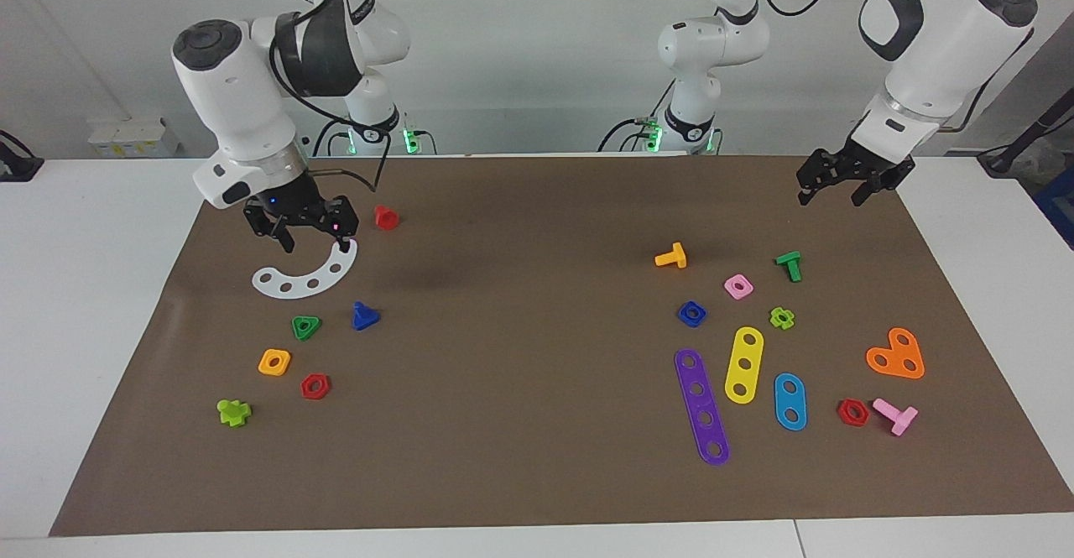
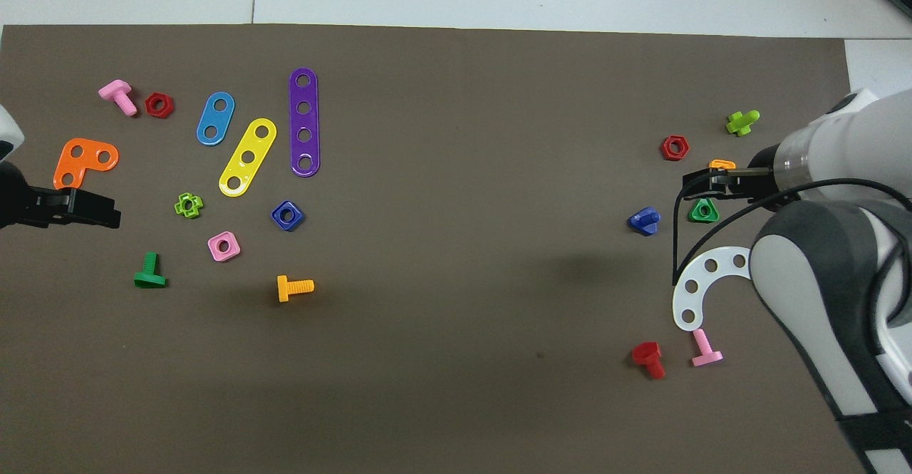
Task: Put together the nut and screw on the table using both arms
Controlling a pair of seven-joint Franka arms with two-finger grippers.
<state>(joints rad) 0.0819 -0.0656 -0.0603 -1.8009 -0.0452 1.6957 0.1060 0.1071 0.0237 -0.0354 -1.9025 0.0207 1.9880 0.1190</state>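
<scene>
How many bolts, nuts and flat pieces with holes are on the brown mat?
Bolts: 7, counting the blue screw
Nuts: 7, counting the blue nut
Flat plates with holes: 5, counting the white curved plate
Total: 19

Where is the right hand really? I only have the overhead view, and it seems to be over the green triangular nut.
Observer: The facing view shows the right hand raised high; it only seems to be over one end of the white curved strip there, and is really near the green triangular nut.
Operator: Holding anything?
Observer: No, its fingers stand apart, empty; the screw lies untouched.
Operator: And the left hand?
Observer: Open too, raised over the mat's corner at the left arm's end.
</scene>
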